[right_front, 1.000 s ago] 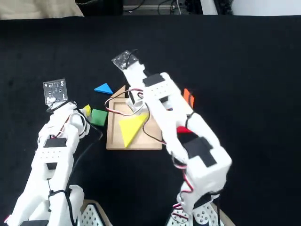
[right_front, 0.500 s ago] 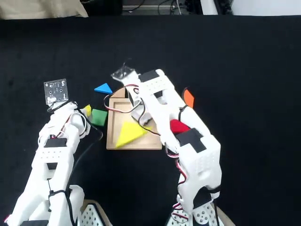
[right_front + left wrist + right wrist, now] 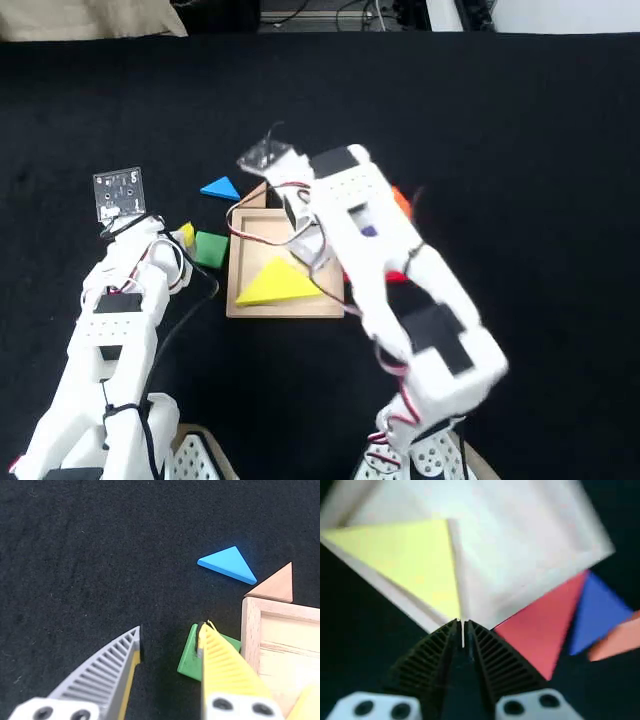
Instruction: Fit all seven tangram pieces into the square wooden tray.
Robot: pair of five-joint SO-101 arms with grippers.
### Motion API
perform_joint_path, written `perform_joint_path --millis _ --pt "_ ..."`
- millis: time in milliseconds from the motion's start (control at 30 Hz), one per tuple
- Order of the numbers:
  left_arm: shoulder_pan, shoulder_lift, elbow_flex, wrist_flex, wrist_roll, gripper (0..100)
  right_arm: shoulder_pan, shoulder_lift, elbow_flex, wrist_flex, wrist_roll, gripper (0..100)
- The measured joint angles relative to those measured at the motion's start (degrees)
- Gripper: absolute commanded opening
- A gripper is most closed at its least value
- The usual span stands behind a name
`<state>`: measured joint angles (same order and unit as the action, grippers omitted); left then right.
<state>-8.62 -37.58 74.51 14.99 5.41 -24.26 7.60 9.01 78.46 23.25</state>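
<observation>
The yellow triangle (image 3: 277, 284) lies in the tray (image 3: 290, 309). The right pincer (image 3: 463, 628) is together at the tray's edge. The left pincer (image 3: 170, 642) is apart, beside the green piece (image 3: 186, 661).

wooden tray (image 3: 285, 310): yellow triangle (image 3: 278, 284) inside | green piece (image 3: 210, 248) just beside tray | blue triangle (image 3: 220, 188) near | right arm (image 3: 365, 215) over tray

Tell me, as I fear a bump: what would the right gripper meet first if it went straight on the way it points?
Probably the wooden tray: the shut right gripper points at its corner, beside the tip of the yellow triangle. Depth is unclear.
</observation>
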Motion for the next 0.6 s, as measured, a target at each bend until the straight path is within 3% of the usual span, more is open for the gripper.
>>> perform_joint_path --millis 200,600 --pt "0.00 0.00 0.00 0.00 0.00 19 -4.84 -0.97 3.43 -14.59 -7.56 1.1" --pt "0.00 0.00 0.00 0.00 0.00 19 -9.49 13.27 -4.57 -14.15 -8.26 1.1"
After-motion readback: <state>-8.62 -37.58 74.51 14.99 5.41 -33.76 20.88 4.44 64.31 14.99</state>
